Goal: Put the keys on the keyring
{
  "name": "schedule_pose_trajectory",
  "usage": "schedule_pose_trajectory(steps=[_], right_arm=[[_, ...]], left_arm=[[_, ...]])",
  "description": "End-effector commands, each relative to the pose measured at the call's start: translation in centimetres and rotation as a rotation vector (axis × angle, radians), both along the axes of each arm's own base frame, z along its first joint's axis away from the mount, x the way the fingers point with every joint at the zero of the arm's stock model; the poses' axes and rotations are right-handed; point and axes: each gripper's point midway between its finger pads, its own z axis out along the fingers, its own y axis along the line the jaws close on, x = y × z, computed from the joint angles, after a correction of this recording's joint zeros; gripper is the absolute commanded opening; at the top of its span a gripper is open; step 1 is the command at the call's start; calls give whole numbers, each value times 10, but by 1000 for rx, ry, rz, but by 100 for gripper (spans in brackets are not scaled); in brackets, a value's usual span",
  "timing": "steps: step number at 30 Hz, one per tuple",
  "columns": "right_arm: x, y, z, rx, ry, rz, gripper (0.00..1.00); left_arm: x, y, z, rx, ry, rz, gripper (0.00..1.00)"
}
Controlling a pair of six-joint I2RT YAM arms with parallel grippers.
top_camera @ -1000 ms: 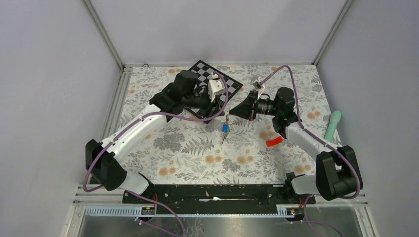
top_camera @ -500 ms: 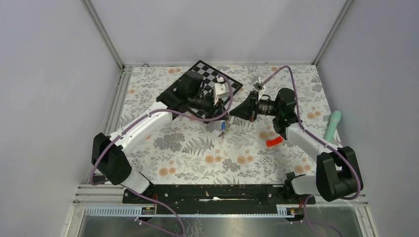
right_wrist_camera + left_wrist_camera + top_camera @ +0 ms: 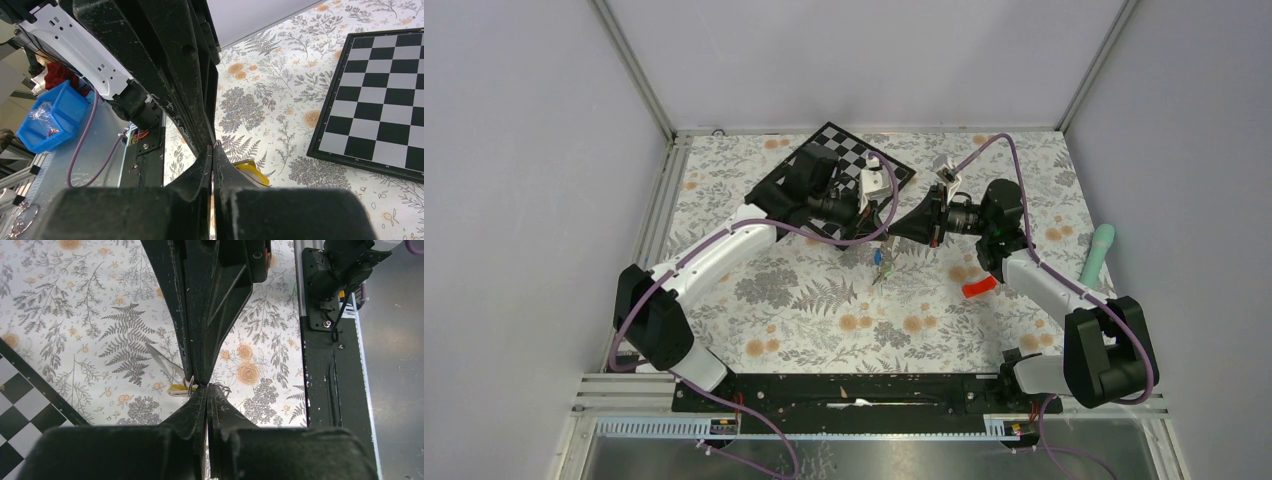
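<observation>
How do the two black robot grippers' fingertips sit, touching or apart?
Touching. The left wrist view shows the left gripper tips meeting the right gripper tips with no gap.

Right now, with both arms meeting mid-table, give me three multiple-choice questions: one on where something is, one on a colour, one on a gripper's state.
1. Where does the checkerboard lie?
A. at the far side of the table
B. beside the arm bases
C. at the right edge

2. What colour is the small oblong object lying beside the right arm?
A. blue
B. red
C. black

3. How do the jaws of the left gripper stand?
A. wide open
B. closed together
C. out of view

Answers:
1 A: the top view shows the board against the far side, partly under the left arm.
2 B: it stands out red on the flowered cloth.
3 B: the left wrist view shows no gap between them.
</observation>
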Motion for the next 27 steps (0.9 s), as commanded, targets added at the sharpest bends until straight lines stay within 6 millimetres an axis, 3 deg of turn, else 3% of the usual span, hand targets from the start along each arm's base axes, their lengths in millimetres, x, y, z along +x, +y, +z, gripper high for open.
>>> schedule_pose_trajectory(steps=[1, 6, 14, 16, 18, 19, 27], right_arm=[[-7, -1, 20, 29, -97, 29, 0], [-6, -2, 17, 19, -101, 24, 0], [0, -5, 3, -69, -149, 9, 28], [0, -5, 3, -74, -156, 12, 23], [-2, -5, 7, -62, -148, 18, 3], [-1, -5, 9, -56, -148, 14, 0], [-1, -12, -6, -174, -157, 1, 3]], left_arm=[[7, -8, 26, -70, -69, -31, 0], [8, -3, 23, -48, -94, -11, 0], [18, 18, 17, 173, -179, 59, 0], [18, 18, 19, 204, -209, 70, 0], [15, 16, 20, 209, -221, 65, 0], [14, 16, 19, 207, -214, 63, 0], [12, 34, -11, 230, -180, 73, 0]])
